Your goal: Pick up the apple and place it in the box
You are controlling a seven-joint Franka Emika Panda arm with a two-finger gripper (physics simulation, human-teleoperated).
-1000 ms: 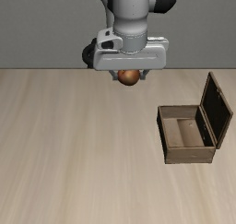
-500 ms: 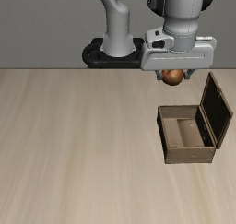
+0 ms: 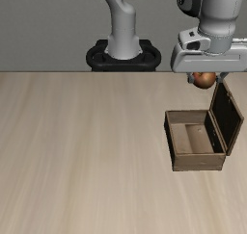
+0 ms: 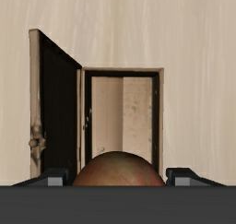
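Claw was clenched on the apple, with one finger at each side, and held it clear of the worktop. Apple position: in the air, near the open box at the exterior view's right. Whether it hung directly over the compartment could not be determined. Box lid stood raised along one side, and the compartment faced upward.
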